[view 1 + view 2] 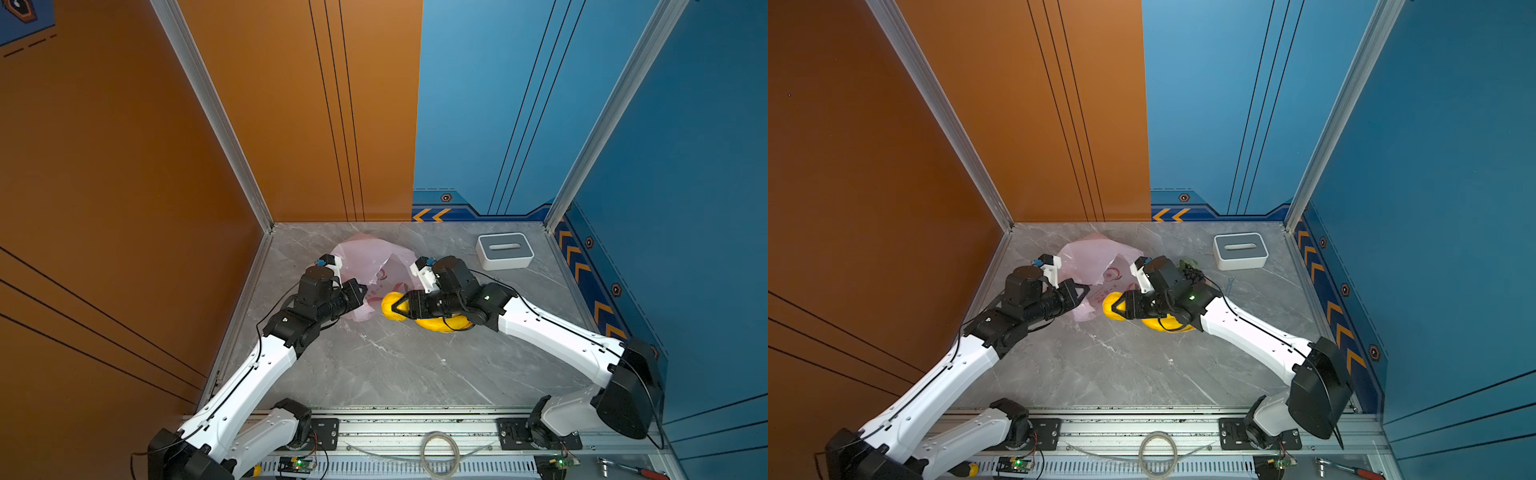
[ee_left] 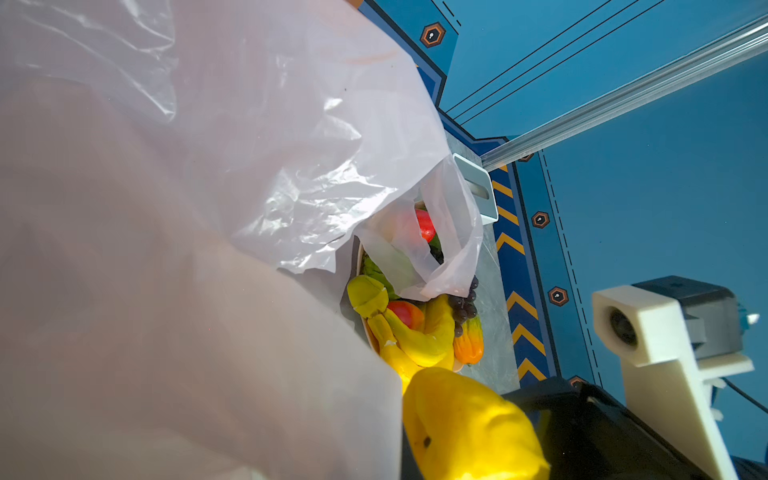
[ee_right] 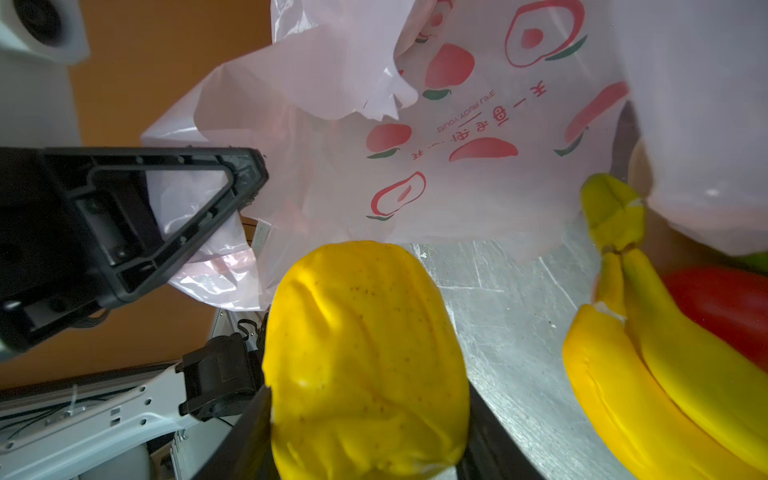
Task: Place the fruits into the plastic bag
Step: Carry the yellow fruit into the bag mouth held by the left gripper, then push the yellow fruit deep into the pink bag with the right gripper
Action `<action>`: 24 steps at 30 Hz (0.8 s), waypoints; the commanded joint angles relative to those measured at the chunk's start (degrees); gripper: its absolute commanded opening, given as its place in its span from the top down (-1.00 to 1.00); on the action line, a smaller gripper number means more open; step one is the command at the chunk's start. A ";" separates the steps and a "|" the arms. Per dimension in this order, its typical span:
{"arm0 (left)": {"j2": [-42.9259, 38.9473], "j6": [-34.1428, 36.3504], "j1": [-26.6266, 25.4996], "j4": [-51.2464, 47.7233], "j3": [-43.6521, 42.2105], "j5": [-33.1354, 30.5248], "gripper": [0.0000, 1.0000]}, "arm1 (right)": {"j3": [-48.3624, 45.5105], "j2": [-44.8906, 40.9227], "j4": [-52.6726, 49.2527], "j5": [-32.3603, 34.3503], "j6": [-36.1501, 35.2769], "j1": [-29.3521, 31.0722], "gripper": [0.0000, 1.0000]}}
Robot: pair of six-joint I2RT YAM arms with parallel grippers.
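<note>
Between the black jaws of the right end effector (image 1: 395, 308), set roughly half apart, a glossy yellow oval toy fruit (image 3: 365, 353) with brown speckles and a dimpled skin is gripped and held clear of the grey marbled desk (image 1: 395, 365). Just ahead of it the thin, crinkled, translucent pale-pink plastic bag (image 3: 478, 178) is seen, printed with red fruit shapes, green leaves and red lettering. The left end effector (image 1: 362, 291) is closed tight, and a fold of the bag's edge is pinched at its tips. In both top views the yellow fruit is seen at the bag's near right edge. It lies just outside the mouth.

In the left wrist view a pale shallow bowl (image 2: 360, 262) is shown beyond the bag, filled with further toy fruits. They are a yellow banana bunch (image 2: 415, 340) with a green stalk, dark purple grapes (image 2: 465, 307), a red-and-yellow mango (image 2: 405, 313) and a green-to-orange oblong fruit (image 2: 469, 345). A red fruit (image 2: 424, 224) is partly veiled by a loop handle of the bag draped over the bowl. The bag's inside is not clearly shown. A white-and-grey slotted box (image 1: 505, 250) is placed near the desk's back right corner, well apart from the bag.

Both arms are stretched forward from the rail at the near edge. Their forearms are angled inward and their wrists kept well above the desk, and the end effectors are pointed towards each other.
</note>
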 commanded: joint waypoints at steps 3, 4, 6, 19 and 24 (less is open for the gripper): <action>-1.05 -0.06 -0.53 0.78 0.22 1.11 1.00 | 5.90 5.13 -4.70 4.25 -4.67 1.58 -0.09; -1.07 -0.06 -0.54 0.78 0.17 1.15 1.00 | 6.62 6.15 -4.93 4.27 -4.82 1.68 -0.08; -1.09 -0.14 -0.55 0.78 0.06 1.27 1.00 | 7.89 7.86 -5.39 4.32 -5.24 1.85 -0.08; -1.67 -0.63 -0.99 1.40 -1.18 1.50 1.00 | 17.03 15.86 -10.09 6.02 -8.19 1.32 -0.08; -2.38 -0.67 -0.99 1.31 -1.48 1.42 1.00 | 20.09 18.28 -10.87 6.51 -8.35 0.66 -0.08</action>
